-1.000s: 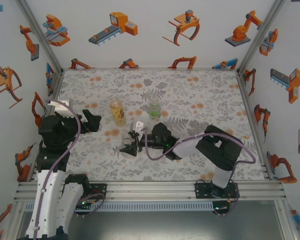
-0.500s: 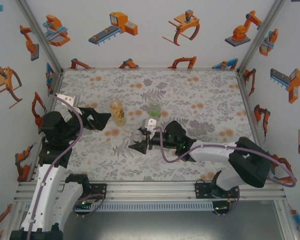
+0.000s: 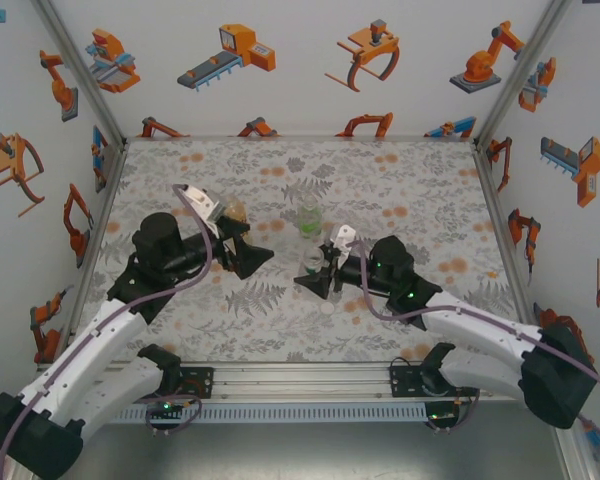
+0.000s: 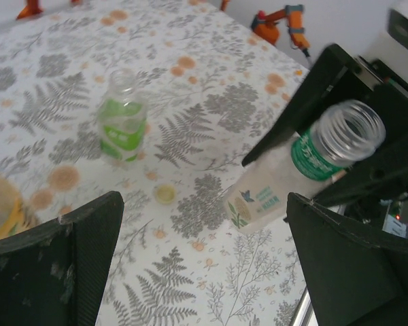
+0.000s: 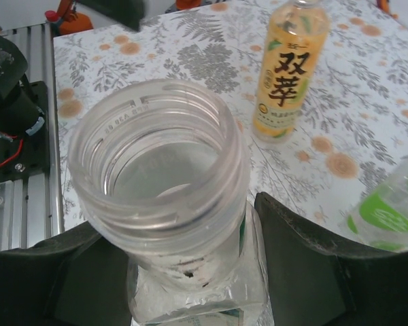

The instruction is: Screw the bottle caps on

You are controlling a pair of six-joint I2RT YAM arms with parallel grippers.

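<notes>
The left hand point(image 3: 255, 256), open and empty, has swung in from 9 o'clock toward the uncapped clear bottle point(image 5: 160, 176), gripped by the right hand point(image 3: 315, 275) at the counter's point(image 3: 400, 180) centre; no cap is fetched yet.

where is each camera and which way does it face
top external: above and behind the robot, looking down on the table, left gripper and right gripper showing
left wrist: on the left arm, faces across the table at the held bottle, own open fingers at the bottom corners
right wrist: looks down into the held bottle's open mouth, own fingers shut around it
shared: both wrist views catch the amber bottle and green bottle
</notes>
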